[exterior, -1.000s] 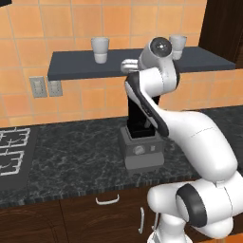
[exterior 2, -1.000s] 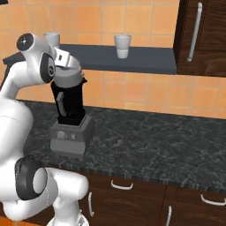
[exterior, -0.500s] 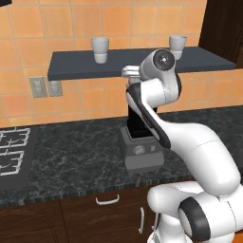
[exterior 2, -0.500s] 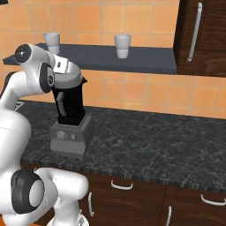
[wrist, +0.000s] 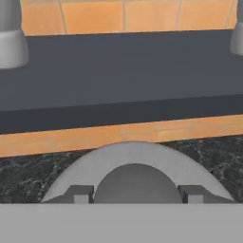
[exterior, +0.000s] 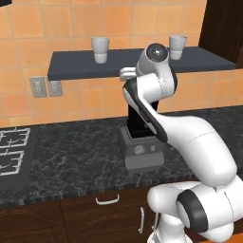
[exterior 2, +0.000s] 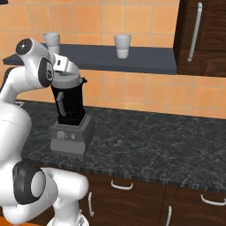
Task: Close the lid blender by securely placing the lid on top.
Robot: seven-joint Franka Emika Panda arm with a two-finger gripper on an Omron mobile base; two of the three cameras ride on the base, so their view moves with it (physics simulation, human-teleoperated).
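Gripper (wrist: 135, 193) pinching the lid (wrist: 133, 163) by its knob, jaws wide apart.
We find the lid over the blender (exterior 2: 69, 119) jar on the counter (exterior 2: 150, 145); seating hidden by the arm.

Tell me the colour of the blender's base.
Grey, with a round dial on the front of the blender's base; clearest in the right base view.

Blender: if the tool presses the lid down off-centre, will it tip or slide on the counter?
Probably not tip: the blender sits on a broad boxy base. It could slide, since the stone counter looks smooth. The lid, held in the tool, looks rigid, so pressure should carry straight down.
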